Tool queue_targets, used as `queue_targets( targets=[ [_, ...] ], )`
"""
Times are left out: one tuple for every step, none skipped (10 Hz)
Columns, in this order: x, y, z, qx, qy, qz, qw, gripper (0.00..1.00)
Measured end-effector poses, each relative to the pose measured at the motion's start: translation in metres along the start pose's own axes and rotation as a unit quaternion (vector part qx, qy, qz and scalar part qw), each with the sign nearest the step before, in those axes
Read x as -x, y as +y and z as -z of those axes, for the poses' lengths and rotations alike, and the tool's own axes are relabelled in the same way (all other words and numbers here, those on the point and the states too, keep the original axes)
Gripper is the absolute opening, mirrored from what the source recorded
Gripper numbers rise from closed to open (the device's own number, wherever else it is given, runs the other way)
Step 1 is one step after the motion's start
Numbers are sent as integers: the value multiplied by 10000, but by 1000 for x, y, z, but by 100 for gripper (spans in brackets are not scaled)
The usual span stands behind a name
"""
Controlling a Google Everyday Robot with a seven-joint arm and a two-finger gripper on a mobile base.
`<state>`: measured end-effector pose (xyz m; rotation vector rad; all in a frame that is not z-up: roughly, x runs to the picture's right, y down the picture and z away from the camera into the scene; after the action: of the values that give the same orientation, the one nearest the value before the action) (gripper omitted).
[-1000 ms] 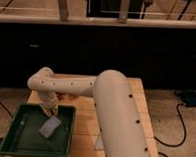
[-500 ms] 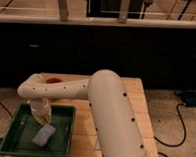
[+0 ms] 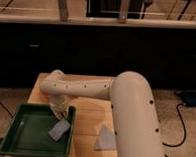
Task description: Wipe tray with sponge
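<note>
The gripper (image 3: 60, 112) hangs over the right rim of the tray (image 3: 25, 134); it is shut. The sponge (image 3: 60, 130) lies inside, at 6 o'clock just below it, long axis toward 1 o'clock.

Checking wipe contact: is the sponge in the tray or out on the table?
In. The sponge lies inside the tray, near the rim on the picture's right; the gripper sits just above it.

smooth plastic tray (image 3: 25, 136) under the gripper (image 3: 59, 113); wooden slat table (image 3: 91, 115)
</note>
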<state>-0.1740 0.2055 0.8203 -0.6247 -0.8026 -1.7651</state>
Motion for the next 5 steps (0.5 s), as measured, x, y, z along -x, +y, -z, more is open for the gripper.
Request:
queue_targets(
  targets=[
    [-3,1,1,1,10,-3,10000,0],
    [-10,-5,3,-1,18,67,10000,0],
    [-16,-19,3,-9,8,183,9998,0],
    [-19,-28,3,-13,-4,249,9997,0],
    [-27,-56,3,-26,-31,427,9991,0]
  ],
)
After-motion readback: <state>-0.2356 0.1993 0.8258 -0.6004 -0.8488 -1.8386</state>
